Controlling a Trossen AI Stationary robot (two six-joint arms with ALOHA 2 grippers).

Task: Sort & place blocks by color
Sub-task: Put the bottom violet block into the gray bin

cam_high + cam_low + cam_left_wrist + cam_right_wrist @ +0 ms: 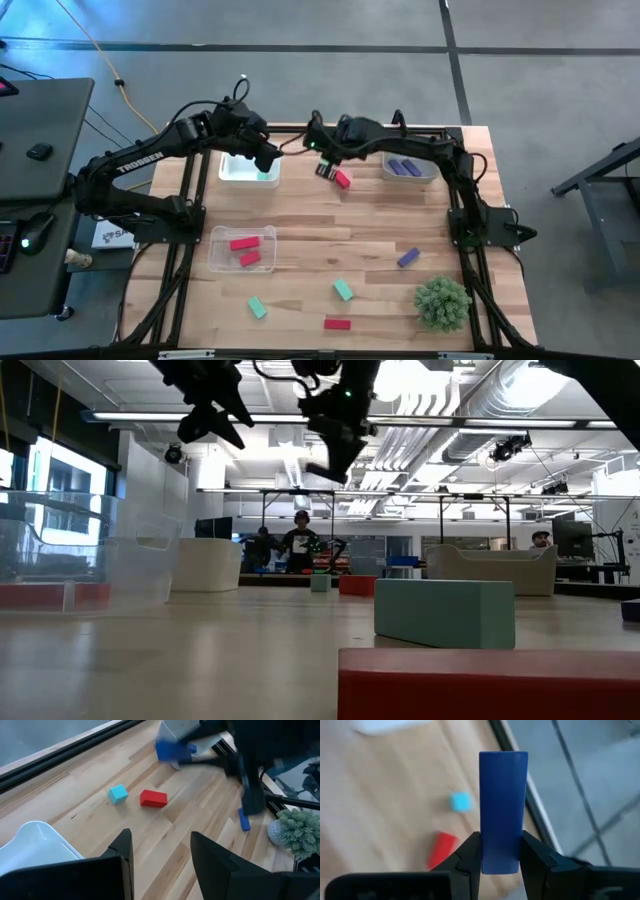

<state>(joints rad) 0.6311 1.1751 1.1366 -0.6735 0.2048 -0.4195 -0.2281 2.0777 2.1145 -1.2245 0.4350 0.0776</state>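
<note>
My right gripper (501, 840) is shut on a purple block (503, 805), which looks blue in the wrist views, and hangs over the table's far middle (325, 165). Below it a red block (343, 179) and a teal block (118, 794) lie flat on the wood. My left gripper (161, 837) stands open with nothing between its fingers, above the far-left white tray (240, 170), in which a teal block (268, 177) lies. The same purple block (171, 750) also shows in the left wrist view. My right gripper pinches the purple block between its two fingers, on the two long sides near one end (500, 857). The block runs along the fingers and sticks far out past their tips. It is lifted clear of the table, the fingers slanting down from above.
The far-right tray (425, 178) holds purple blocks; the near-left tray (222, 262) holds red blocks. Loose on the wood lie a purple block (408, 258), two teal blocks (343, 290) (257, 307) and a red block (337, 323). A spiky green plant (441, 303) stands near right.
</note>
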